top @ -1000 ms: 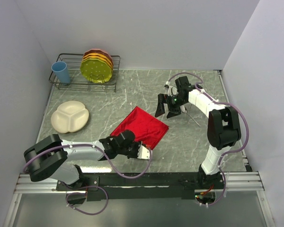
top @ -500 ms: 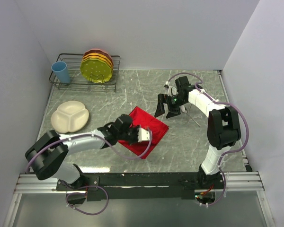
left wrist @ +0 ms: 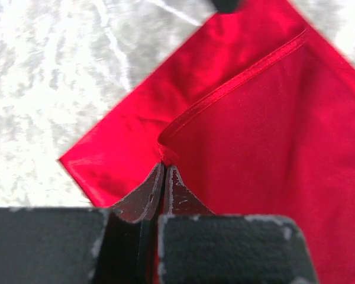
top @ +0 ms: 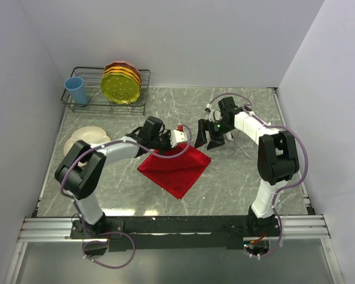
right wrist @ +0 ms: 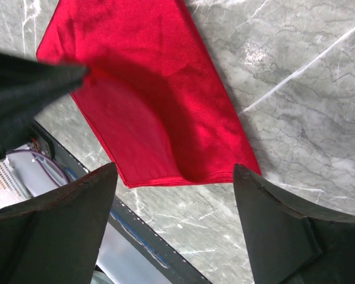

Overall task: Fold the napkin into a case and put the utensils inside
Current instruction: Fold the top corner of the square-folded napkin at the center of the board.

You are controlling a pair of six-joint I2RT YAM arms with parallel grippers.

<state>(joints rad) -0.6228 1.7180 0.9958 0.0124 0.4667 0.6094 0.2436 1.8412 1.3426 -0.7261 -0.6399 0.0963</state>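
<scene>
Currently L gripper (left wrist: pixel 163 167) clamped on napkin (left wrist: pixel 260 154) hem, R gripper (right wrist: pixel 173 171) fingers apart above napkin's edge.

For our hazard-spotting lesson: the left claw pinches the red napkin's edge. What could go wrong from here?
The left claw grips only a sliver of the shiny napkin at its hem, so the cloth might slip free. The open right claw hovers close by, so the two could bump.

Plate (top: pixel 86 135) partly behind left arm (top: pixel 115 148); napkin (left wrist: pixel 266 154) cut off right in left wrist view.
</scene>
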